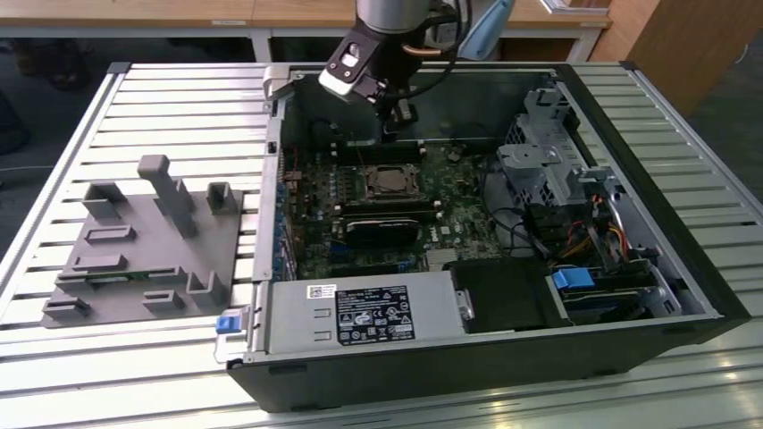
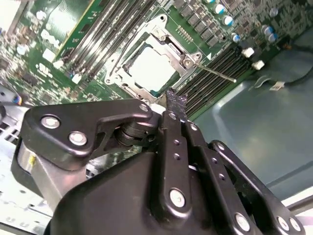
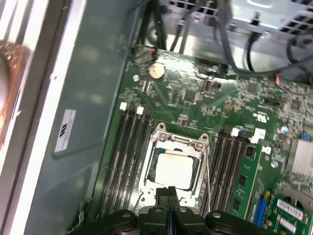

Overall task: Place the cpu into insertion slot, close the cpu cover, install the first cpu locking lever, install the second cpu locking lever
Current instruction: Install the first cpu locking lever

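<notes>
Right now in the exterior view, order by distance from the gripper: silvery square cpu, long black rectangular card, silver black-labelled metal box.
1. silvery square cpu, mid-board, nearest the gripper.
2. long black rectangular card, just past the cpu.
3. silver black-labelled metal box, at the case's near wall.

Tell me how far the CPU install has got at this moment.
Done: the cpu sits in the insertion slot, and the cpu cover lies down over it. In hand: nothing; the gripper hovers above the socket, fingers shut and empty. Left: one locking lever looks unlatched, its thin rod angling out over the memory slots. I cannot tell the other lever's state.
</notes>
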Controlling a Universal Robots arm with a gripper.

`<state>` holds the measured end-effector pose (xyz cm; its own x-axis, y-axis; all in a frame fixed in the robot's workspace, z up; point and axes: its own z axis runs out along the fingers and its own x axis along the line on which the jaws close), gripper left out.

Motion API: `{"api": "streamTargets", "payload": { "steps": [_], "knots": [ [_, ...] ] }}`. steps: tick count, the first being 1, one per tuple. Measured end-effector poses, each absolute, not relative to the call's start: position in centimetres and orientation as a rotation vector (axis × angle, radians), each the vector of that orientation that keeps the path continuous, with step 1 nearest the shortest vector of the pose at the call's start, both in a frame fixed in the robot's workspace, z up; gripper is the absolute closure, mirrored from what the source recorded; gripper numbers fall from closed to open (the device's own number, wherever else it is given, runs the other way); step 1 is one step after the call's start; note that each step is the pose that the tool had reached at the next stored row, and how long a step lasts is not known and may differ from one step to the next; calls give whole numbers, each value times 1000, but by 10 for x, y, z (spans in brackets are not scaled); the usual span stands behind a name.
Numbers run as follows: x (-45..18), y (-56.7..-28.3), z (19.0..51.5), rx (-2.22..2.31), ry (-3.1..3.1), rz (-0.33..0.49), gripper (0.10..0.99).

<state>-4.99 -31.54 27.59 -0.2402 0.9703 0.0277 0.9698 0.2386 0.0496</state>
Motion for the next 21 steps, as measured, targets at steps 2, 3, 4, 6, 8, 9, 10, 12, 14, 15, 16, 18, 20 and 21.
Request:
{"api": "streamTargets", "payload": {
  "steps": [2, 3, 4, 6, 8, 9, 10, 12, 14, 15, 16, 18, 20, 21],
  "knots": [
    [-50, -315, 276, 1888, 2500, 88, 980],
    [-50, -315, 276, 1869, 2515, 88, 980],
    [-50, -315, 276, 1851, 2528, 88, 980],
    [-50, -315, 276, 1814, 2556, 89, 980],
    [-50, -315, 276, 1776, 2584, 89, 980],
    [-50, -315, 276, 1755, 2598, 89, 980],
    [-50, -315, 276, 1732, 2614, 89, 980],
    [-50, -315, 276, 1686, 2646, 89, 980],
    [-50, -315, 275, 1638, 2677, 89, 980],
    [-50, -315, 275, 1615, 2692, 89, 980],
    [-50, -315, 275, 1590, 2707, 89, 980],
    [-50, -315, 275, 1539, 2737, 89, 980],
    [-50, -315, 275, 1490, 2765, 89, 980],
    [-50, -315, 275, 1465, 2779, 89, 980]
  ]
}}
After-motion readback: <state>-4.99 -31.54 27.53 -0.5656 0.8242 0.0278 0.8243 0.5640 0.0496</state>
